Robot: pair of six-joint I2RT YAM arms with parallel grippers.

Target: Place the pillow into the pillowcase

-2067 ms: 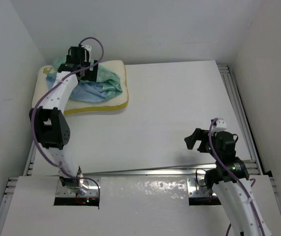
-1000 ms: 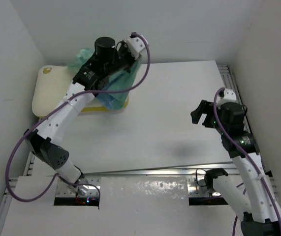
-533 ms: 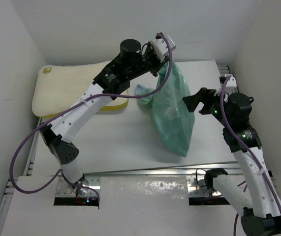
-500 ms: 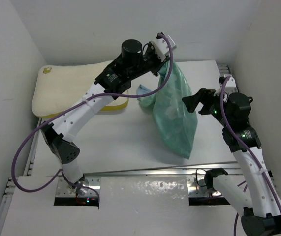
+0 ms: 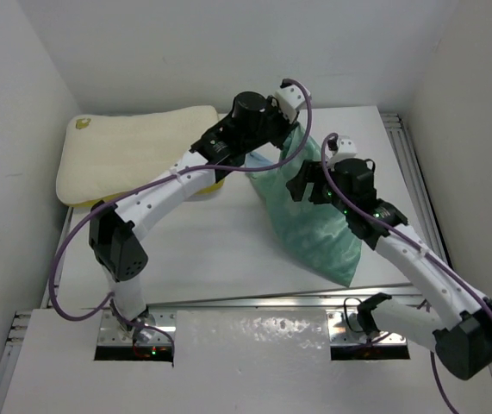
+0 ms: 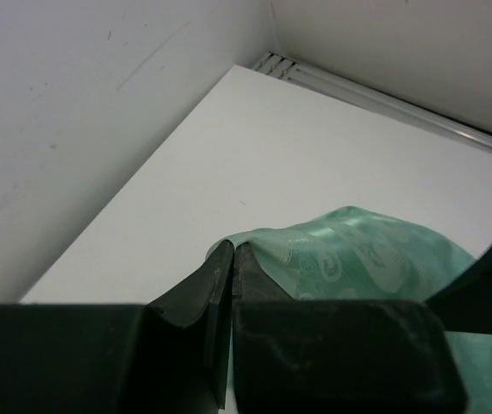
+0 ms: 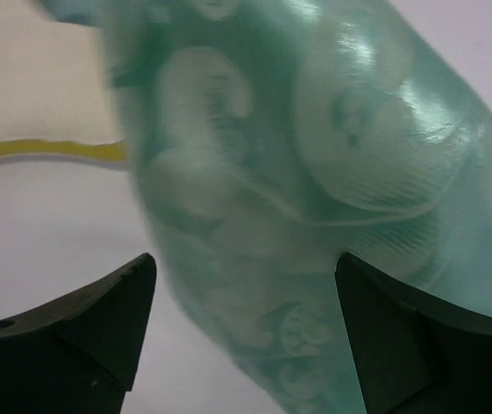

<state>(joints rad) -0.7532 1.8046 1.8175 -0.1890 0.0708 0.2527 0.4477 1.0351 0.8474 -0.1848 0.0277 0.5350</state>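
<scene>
At centre frame, the left gripper (image 5: 291, 129) is clamped tight on the top edge of the sea-green pillowcase (image 5: 314, 216), which drapes down over the white table (image 5: 211, 250). The right gripper (image 5: 304, 184), jaws spread wide, brackets the hanging cloth without closing on it. The cream pillow (image 5: 133, 147) lies at upper left, against the wall.

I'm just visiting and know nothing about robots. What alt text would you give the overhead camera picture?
Seen from above, the left gripper holds a sea-green pillowcase hanging over a white table, jaws shut on its top edge. The right gripper faces the cloth, jaws open. A cream pillow lies at the table's far left corner.
</scene>
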